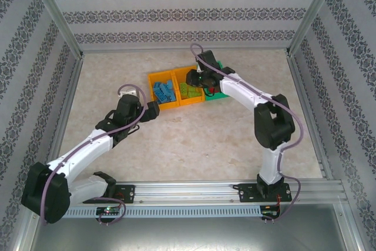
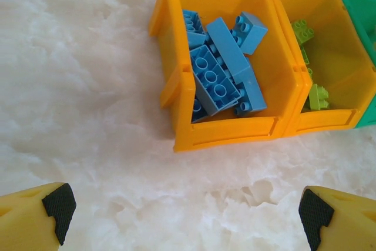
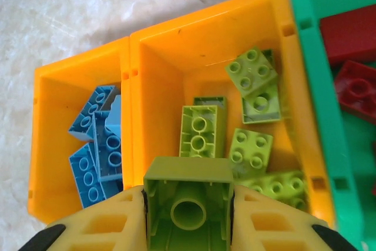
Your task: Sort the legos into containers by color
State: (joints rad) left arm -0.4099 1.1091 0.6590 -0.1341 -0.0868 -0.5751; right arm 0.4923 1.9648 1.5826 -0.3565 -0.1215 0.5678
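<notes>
You had three bins standing in a row on the counter (image 2: 88, 86), touching side to side: two orange and one green. Your right pincer (image 3: 189, 223) was pinching one lime brick (image 3: 188, 183) between its two yellow fingers, hollow underside toward the camera. It held the brick above the near end of the middle orange bin (image 3: 176, 45).

In that bin lay at least five more lime bricks (image 3: 202, 130), some overlapping, so the exact count was hard to tell. The left orange bin (image 2: 226, 133) held about six blue bricks (image 2: 214, 83) heaped on one another. Two dark red bricks (image 3: 352, 33) showed in the green bin (image 3: 317, 74) at the right end of the row; the rest of that bin was cut off by the picture edge.

Your left pincer (image 2: 185, 221) was spread wide and held nothing. It hung over bare counter just in front of the left orange bin, with one black-padded fingertip (image 2: 59, 207) at each lower corner of its wrist view. I saw no bricks lying on the counter around the bins.
</notes>
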